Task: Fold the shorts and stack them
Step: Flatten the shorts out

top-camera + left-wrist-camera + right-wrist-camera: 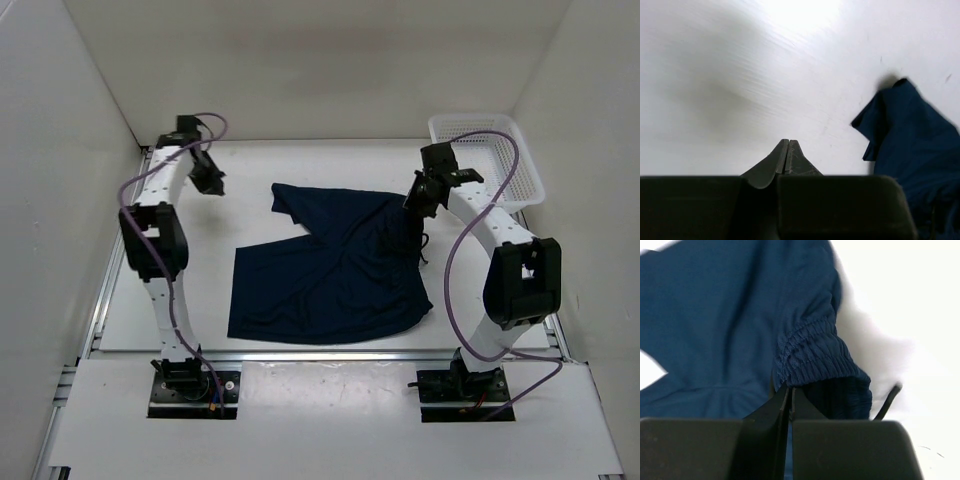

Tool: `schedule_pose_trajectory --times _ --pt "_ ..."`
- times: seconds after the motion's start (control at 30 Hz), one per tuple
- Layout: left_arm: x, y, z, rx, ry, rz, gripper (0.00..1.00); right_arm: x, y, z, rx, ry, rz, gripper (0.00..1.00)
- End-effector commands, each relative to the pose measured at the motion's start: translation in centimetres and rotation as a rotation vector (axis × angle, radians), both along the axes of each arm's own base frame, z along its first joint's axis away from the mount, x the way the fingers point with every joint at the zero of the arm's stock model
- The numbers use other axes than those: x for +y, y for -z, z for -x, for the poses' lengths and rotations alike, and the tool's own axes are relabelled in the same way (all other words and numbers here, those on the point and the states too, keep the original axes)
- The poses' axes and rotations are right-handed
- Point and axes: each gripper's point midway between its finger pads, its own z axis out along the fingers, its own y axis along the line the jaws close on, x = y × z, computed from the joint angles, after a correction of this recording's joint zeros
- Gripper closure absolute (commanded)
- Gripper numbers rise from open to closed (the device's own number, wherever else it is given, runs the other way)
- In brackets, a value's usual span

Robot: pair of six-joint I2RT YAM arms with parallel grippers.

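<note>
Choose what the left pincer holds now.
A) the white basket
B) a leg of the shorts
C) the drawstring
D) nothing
D: the left pincer is shut with nothing between its tips, over the bare table, apart from the shorts.

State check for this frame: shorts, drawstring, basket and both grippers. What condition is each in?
shorts: unfolded, spread on the table, far hem corner turned over.
drawstring: loose end trailing by the waistband.
basket: upright, nothing visible inside.
left gripper: shut, empty, over bare table beside the shorts.
right gripper: shut, apparently pinching the waistband.
</note>
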Motion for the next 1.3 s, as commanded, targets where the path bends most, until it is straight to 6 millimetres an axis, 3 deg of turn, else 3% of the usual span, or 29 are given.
schedule_pose_trajectory --times 0.0,0.13,0.27,0.3,0.37,0.4,0.43,0.5,0.57,0.6,0.83,1.07,1.13,1.2,1.27 --pt "3.1 -6.9 0.5 -0.146 -0.007 -0.042 0.90 0.2 -4.4 -1.4 -0.128 -0.009 -0.007 1.00" --pt "2.5 -6.5 1.4 -0.133 0.032 -0.019 0.90 0.0 -3.6 -1.4 -0.102 -0.004 0.006 1.00" --pt "-3.4 -4.5 0.7 -0.104 0.176 0.027 0.89 -0.3 -2.8 -1.3 -0.087 0.016 0.021 1.00" --pt "-5.2 -3.7 1.1 -0.070 0.214 0.029 0.82 -0.4 -2.4 -1.1 -0.076 0.016 0.023 1.00" --pt "-7.3 -2.3 0.2 -0.050 0.253 0.038 0.67 -0.6 -1.9 -0.7 -0.059 0.020 0.035 1.00" --pt "-8.9 -1.9 0.4 -0.037 0.287 0.047 0.49 -0.6 -2.3 -0.7 -0.068 0.021 0.033 1.00" --pt "-9.8 -1.0 -0.1 -0.029 0.291 0.051 0.42 -0.7 -1.9 -0.4 -0.059 0.020 0.035 1.00" --pt "-10.9 -0.2 -0.3 -0.021 0.311 0.051 0.33 -0.7 -1.9 -0.4 -0.059 0.020 0.035 1.00" --pt "-12.1 1.0 -0.4 0.003 0.312 0.059 0.30 -0.8 -1.8 0.0 -0.051 0.012 0.043 1.00" --pt "-11.8 1.6 -0.4 0.015 0.296 0.043 0.30 -0.8 -1.8 0.0 -0.051 0.012 0.043 1.00" --pt "-12.6 4.7 -1.0 0.054 0.263 0.000 0.31 -1.5 -1.2 0.3 -0.032 0.018 0.045 1.00" --pt "-12.0 4.5 -2.1 0.021 0.204 -0.011 0.40 -2.0 -0.5 0.7 -0.013 0.019 0.054 1.00" --pt "-12.1 5.5 -2.5 0.030 0.204 -0.013 0.42 -1.9 -0.5 0.7 -0.012 0.014 0.046 1.00" --pt "-12.8 6.6 -2.5 0.049 0.218 0.020 0.63 -1.9 -0.2 1.0 -0.003 0.013 0.048 1.00" --pt "-13.3 6.3 -2.6 0.048 0.231 0.050 0.90 -1.9 -0.1 1.0 -0.003 0.013 0.048 1.00"
